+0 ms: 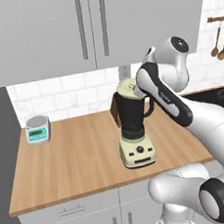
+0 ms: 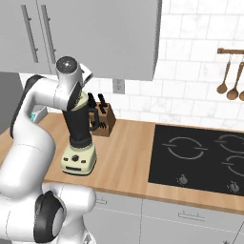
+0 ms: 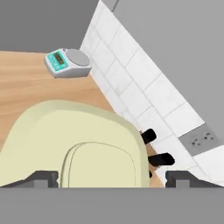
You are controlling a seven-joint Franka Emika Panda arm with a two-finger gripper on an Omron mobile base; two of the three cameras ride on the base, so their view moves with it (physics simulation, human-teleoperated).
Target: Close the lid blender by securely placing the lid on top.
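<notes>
At the far left of the wooden counter (image 1: 79, 157), near the tiled wall (image 1: 67, 92), stands a small teal-and-grey kitchen scale (image 1: 38, 129), well apart from everything else. Toward the middle of the counter stands the blender (image 1: 135, 131), upright on its cream base, its dark jar widening upward with the side handle turned to the right in the left base view. The lid (image 1: 127, 88) sits on top of the jar, covering its mouth; it looks slightly tilted in the left base view, and whether it is fully seated cannot be told. Just behind the blender, against the wall, stands a wooden knife block (image 2: 105, 119) with dark handles sticking up. The gripper (image 3: 111, 180) hangs directly over the lid: in the hand view its two dark fingertips (image 3: 41, 178) stand wide apart, one on each side of the lid's raised knob, with clear gaps between tips and knob, so the jaws are spread and hold nothing. Farther right, the counter carries a black cooktop (image 2: 200, 159), and wooden spoons (image 2: 228, 81) hang from a rail on the wall above it.
</notes>
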